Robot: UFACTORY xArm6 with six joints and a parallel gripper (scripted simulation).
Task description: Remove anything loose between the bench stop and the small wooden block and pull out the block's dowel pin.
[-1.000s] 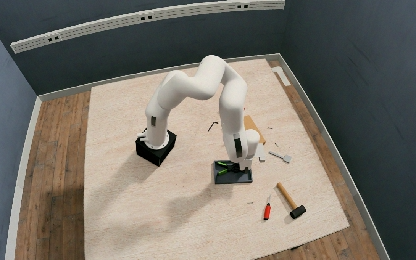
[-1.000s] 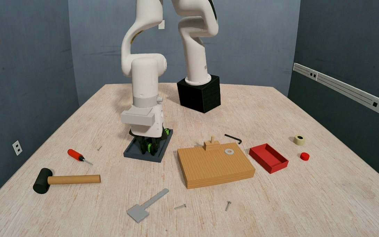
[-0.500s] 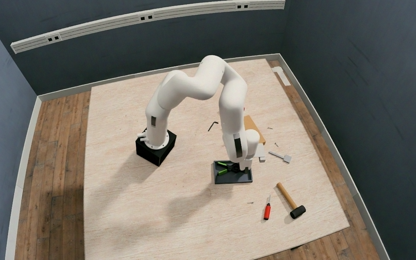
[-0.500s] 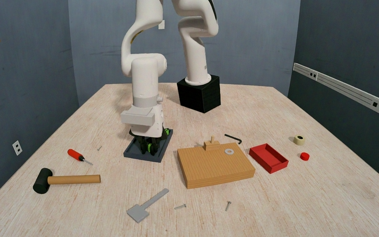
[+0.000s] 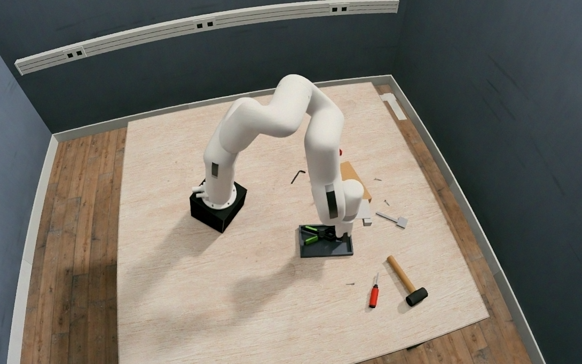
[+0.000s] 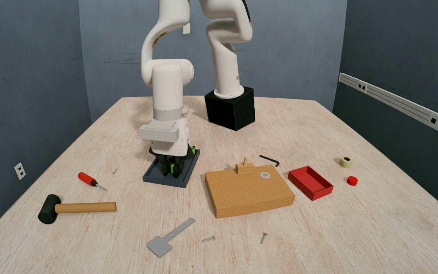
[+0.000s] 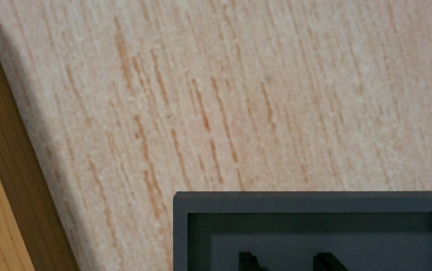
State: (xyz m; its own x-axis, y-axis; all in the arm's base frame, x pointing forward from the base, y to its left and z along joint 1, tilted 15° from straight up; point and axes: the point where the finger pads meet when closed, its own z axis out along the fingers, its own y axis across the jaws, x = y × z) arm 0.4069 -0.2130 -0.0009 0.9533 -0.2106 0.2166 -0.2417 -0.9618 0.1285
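Observation:
My gripper (image 6: 171, 168) reaches straight down into a dark grey tray (image 6: 171, 169) and is shut on the spring clamp (image 5: 315, 234), which is black with green handle tips. In the wrist view only two dark fingertips show above the tray floor (image 7: 303, 239). The clamp is hidden there. To the right lies the wooden bench board (image 6: 248, 190). The small block (image 6: 244, 168) sits at its far edge with the dowel pin (image 6: 245, 160) standing upright in it. A metal washer (image 6: 265, 173) lies flat on the board, right of the block. The arm hides most of the board (image 5: 354, 175) in the top view.
A hammer (image 6: 77, 207), a red screwdriver (image 6: 89, 180) and a grey T-shaped tool (image 6: 169, 237) lie left and in front. Loose screws (image 6: 208, 239) lie in front of the board. A hex key (image 6: 269, 160), red tray (image 6: 310, 182), tape roll (image 6: 345, 161) and red cap (image 6: 352, 180) lie to the right.

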